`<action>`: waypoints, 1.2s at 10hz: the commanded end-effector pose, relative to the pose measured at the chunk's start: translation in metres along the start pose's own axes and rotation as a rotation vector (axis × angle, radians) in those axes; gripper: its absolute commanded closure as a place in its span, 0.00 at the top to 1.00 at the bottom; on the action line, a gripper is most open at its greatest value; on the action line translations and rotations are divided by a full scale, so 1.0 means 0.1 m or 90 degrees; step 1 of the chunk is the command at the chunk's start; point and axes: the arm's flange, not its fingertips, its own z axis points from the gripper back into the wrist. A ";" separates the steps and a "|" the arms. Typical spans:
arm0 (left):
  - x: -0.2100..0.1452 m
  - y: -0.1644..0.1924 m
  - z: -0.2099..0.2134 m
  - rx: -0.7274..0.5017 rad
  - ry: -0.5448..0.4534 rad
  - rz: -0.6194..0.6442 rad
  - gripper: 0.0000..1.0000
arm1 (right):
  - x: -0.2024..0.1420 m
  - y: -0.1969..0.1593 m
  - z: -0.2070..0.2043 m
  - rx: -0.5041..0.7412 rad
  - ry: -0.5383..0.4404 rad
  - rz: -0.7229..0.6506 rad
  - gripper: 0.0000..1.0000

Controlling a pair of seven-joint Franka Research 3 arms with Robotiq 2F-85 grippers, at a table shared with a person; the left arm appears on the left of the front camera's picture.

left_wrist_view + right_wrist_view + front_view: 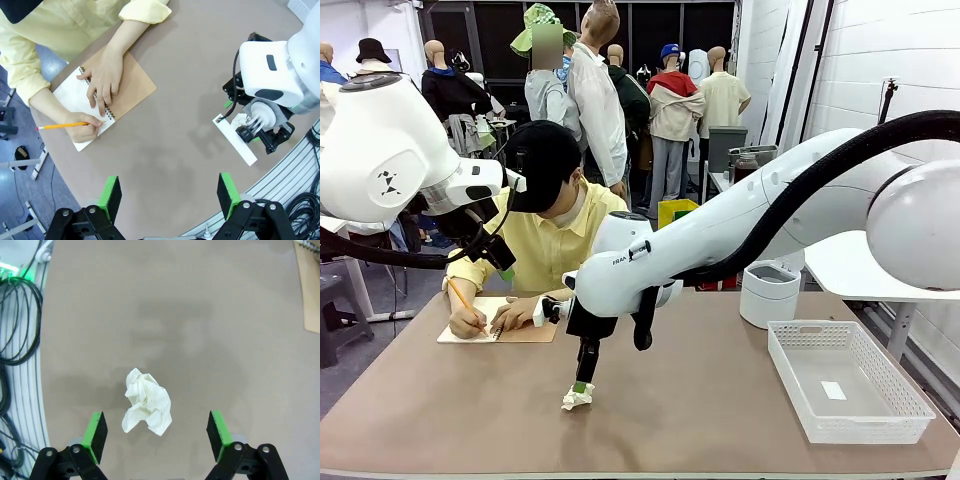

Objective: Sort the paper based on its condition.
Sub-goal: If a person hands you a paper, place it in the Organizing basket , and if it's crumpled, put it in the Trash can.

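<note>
Right claw (157, 430), fingers spread apart, points straight down over the crumpled white paper ball (147, 407) on the brown bench (440, 400). Left claw (170, 195), also apart, is raised. A white plastic mesh basket (865, 428) stands well apart.

On the white link of my right arm (720, 225), near the wrist, stands a short line of small dark letters. I make out "FRA" at its start; the rest is too small for me to read. My left arm (380, 140) carries a small black emblem on its round joint, a sign with no letters that I can tell. Any writing on the open page of the notebook (75, 97), under the person's hands, is too small to read.
</note>
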 end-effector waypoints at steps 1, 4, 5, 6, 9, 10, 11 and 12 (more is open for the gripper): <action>0.00 0.01 0.01 0.000 -0.001 0.001 1.00 | 0.06 -0.06 -0.03 0.025 0.018 0.014 1.00; 0.00 0.01 0.01 0.000 -0.001 0.001 1.00 | 0.06 -0.08 -0.10 0.036 0.036 0.015 1.00; 0.00 0.01 0.01 0.000 -0.001 0.001 1.00 | 0.06 -0.08 -0.14 0.044 0.045 0.020 1.00; 0.00 0.01 0.01 0.000 -0.001 0.001 1.00 | 0.06 -0.08 -0.16 0.047 0.048 0.023 1.00; 0.00 0.01 0.01 0.000 -0.001 0.001 1.00 | 0.08 -0.11 -0.20 0.035 0.046 0.043 1.00; 0.00 0.01 0.01 0.000 -0.001 0.001 1.00 | 0.09 -0.12 -0.20 0.031 0.049 0.050 1.00; 0.00 0.01 0.01 0.000 -0.001 0.001 1.00 | 0.09 -0.12 -0.23 0.035 0.057 0.048 1.00; 0.00 0.01 0.01 0.000 -0.001 0.001 1.00 | 0.09 -0.13 -0.25 0.039 0.059 0.047 1.00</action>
